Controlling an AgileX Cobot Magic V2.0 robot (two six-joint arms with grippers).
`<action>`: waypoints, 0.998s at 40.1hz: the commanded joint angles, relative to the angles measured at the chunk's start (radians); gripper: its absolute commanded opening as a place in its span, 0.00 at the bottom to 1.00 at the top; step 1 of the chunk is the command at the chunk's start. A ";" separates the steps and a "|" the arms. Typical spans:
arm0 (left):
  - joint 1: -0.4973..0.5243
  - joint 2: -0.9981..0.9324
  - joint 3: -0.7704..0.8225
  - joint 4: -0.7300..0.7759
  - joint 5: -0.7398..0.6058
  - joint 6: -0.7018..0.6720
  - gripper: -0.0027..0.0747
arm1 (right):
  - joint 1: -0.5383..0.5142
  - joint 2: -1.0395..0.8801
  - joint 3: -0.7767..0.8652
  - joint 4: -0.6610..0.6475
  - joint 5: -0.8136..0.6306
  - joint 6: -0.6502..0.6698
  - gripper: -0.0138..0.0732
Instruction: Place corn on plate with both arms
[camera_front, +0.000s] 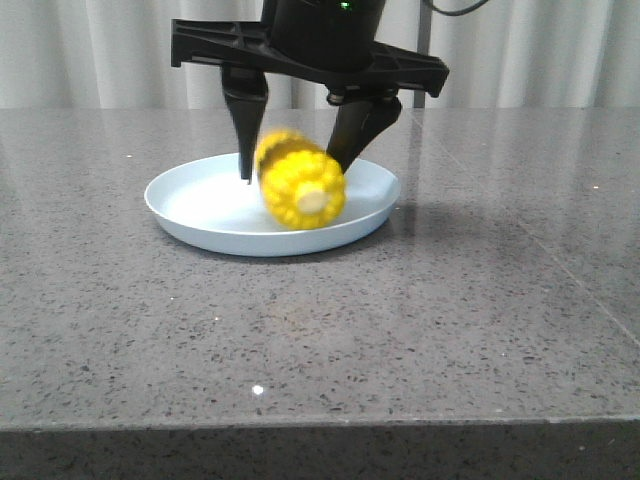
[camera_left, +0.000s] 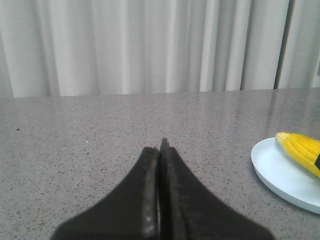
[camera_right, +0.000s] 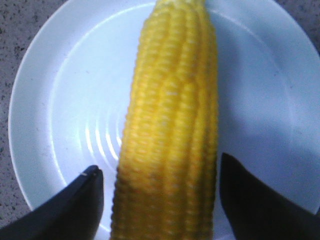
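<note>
The table (camera_front: 420, 330) is a polished grey stone-look slab, speckled with fine dark and pale flecks, and it throws back a soft sheen of the white pleated curtain (camera_left: 150, 45) hanging behind it. On it sits the plate (camera_front: 190, 205), round and shallow, smooth pale blue with a low raised rim; from the right wrist camera faint concentric rings of glare show on its glossy floor. The corn (camera_front: 298, 182) is bright yellow, its kernels packed in tidy bumpy rows, with a pale round stub end turned toward me; its far end looks blurred in the front view. It lies within the plate's rim, roughly over the middle, though whether it rests fully on the plate's floor I cannot tell. The right pincer (camera_front: 300, 150) hangs straight above it, matte black and angular, with two tapering fingers (camera_front: 246, 125) spread wide apart, one on each side of the cob. From the wrist camera there is a sliver of plate showing between each finger and the corn, so the fingers stand just beside it rather than clamped on it, and the pincer has hold of nothing. The left pincer (camera_left: 160, 150) is well apart from the plate, out over bare table, its two dark wedge-shaped fingers pressed flat together with nothing between them.
</note>
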 joint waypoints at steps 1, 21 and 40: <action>0.002 0.013 -0.025 0.005 -0.088 -0.009 0.01 | -0.001 -0.050 -0.039 0.000 -0.026 0.002 0.83; 0.002 0.013 -0.025 0.005 -0.088 -0.009 0.01 | -0.236 -0.279 -0.040 -0.023 0.043 -0.126 0.58; 0.002 0.013 -0.025 0.005 -0.088 -0.009 0.01 | -0.572 -0.432 0.015 -0.022 0.197 -0.338 0.09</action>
